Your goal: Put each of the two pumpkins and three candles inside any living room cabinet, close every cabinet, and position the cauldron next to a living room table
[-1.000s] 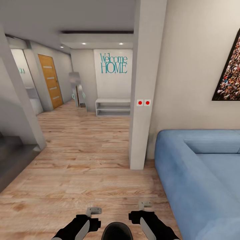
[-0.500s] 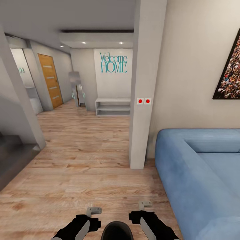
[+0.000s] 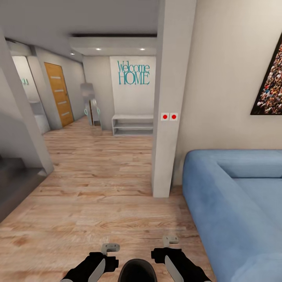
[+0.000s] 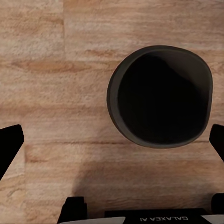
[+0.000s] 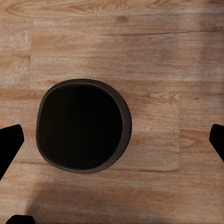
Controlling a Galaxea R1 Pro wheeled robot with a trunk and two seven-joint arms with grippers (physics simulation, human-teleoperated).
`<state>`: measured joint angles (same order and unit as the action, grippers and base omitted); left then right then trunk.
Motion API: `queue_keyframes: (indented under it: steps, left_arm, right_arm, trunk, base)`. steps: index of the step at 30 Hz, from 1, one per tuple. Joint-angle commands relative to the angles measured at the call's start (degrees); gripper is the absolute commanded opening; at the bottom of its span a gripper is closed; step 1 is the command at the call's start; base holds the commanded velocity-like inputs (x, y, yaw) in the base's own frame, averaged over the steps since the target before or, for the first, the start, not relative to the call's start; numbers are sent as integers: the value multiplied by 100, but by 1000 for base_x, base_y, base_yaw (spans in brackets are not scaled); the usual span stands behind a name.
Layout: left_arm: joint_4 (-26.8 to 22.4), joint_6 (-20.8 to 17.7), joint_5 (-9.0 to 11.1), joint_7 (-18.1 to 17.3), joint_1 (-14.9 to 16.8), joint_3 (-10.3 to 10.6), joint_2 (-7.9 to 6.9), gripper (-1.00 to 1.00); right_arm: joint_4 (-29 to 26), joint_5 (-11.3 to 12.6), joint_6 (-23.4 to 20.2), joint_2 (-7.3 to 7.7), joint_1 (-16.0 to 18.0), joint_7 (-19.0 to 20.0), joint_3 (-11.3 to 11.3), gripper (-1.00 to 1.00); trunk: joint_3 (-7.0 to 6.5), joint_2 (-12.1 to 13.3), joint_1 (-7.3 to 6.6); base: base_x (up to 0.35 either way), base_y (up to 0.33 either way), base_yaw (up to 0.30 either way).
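The black round cauldron [image 3: 137, 271] sits on the light wood plank floor, low in the head view between my two arms. The left wrist view looks straight down into its wide dark mouth [image 4: 161, 95], and so does the right wrist view [image 5: 83, 125]. My left gripper [image 3: 111, 247] hovers above and just left of it, open, with its fingertips [image 4: 9, 145] spread wide and nothing held. My right gripper [image 3: 170, 239] hovers above and just right of it, also open, with its fingertips [image 5: 10, 142] far apart.
A blue sofa [image 3: 235, 203] fills the right side, close to my right arm. A white pillar [image 3: 168, 117] with two red buttons stands ahead. A hallway runs left of it to a white bench shelf [image 3: 132, 125] and a wooden door [image 3: 59, 94]. Grey steps [image 3: 11, 184] lie at the left.
The whole head view has drifted slightly, so the camera has moved a little. Both arms keep the same places in the view, while the cauldron looks slightly higher and larger between them.
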<state>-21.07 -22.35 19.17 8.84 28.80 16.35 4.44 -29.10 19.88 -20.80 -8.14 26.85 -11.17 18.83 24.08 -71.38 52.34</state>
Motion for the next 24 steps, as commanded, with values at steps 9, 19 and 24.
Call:
queue_keyframes:
  steps: [9, 19, 24]
  left_arm:
    - [-12, -24, 61, 48, 3, 52, -4, 100]
    - [-12, -24, 61, 48, 3, 60, -4, 100]
    - [-12, -24, 61, 48, 3, 61, -4, 100]
  right_arm:
    - [-9, 63, -21, 5, 4, -52, 53, 100]
    - [-24, 65, 40, 5, 4, -52, 78, 100]
    - [-25, 64, 53, 5, 2, -52, 80, 100]
  trunk:
    - [169, -366, 198]
    - [348, -768, 418]
    - [438, -968, 528]
  base:
    - [0, 0, 0]
    - [0, 0, 0]
    - [0, 0, 0]
